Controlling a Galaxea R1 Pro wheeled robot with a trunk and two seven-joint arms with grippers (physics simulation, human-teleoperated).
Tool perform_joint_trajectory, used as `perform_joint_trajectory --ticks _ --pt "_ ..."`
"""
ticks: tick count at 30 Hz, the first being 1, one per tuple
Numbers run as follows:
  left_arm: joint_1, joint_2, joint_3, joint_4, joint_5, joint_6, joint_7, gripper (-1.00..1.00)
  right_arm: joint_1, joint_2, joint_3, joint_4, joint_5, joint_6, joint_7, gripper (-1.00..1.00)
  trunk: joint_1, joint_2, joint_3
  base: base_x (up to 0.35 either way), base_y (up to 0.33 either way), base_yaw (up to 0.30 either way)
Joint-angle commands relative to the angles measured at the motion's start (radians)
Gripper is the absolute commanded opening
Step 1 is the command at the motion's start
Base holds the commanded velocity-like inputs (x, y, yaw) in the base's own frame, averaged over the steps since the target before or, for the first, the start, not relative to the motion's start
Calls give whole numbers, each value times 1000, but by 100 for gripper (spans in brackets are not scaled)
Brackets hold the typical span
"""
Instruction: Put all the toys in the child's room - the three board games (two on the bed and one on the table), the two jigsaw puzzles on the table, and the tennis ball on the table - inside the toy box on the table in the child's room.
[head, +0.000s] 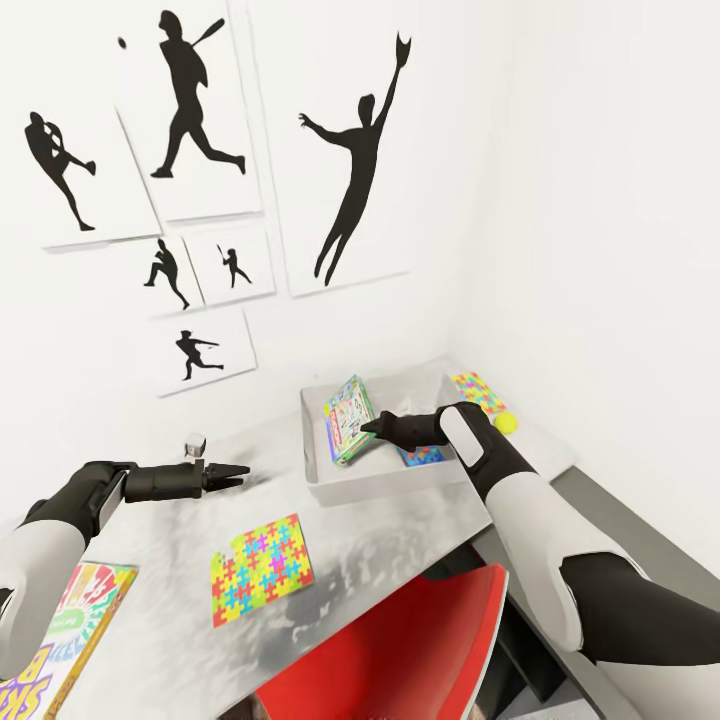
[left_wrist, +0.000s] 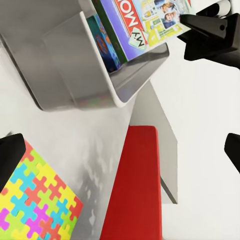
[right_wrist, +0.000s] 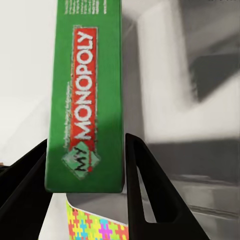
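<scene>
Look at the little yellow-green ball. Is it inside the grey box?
No, the tennis ball sits on the table beside the wall, outside the toy box.

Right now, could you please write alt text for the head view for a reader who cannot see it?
The right gripper holds a green Monopoly game box tilted over the light grey toy box on a pale table. The left gripper hovers above the tabletop near a jigsaw puzzle; black sports silhouettes hang on the white wall.
</scene>
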Motion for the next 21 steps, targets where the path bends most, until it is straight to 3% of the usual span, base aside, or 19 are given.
perform_joint_trajectory --ticks 1,10,11,21 --pt "-1 -1 7 0 -11 11 -7 100 -1 0 0 0 8 2 8 -100 1 -2 -2 0 0 0" --pt "-1 -2 7 0 -11 11 -7 100 -1 -1 0 -1 8 -4 6 -100 1 -2 -3 0 0 0" --pt "-1 -1 7 0 -11 11 -7 100 -1 -1 0 -1 8 -4 7 100 1 -2 -3 0 0 0" --pt "-1 -1 7 0 -11 11 -7 100 -1 0 0 -1 15 -6 6 100 1 -2 -3 0 0 0"
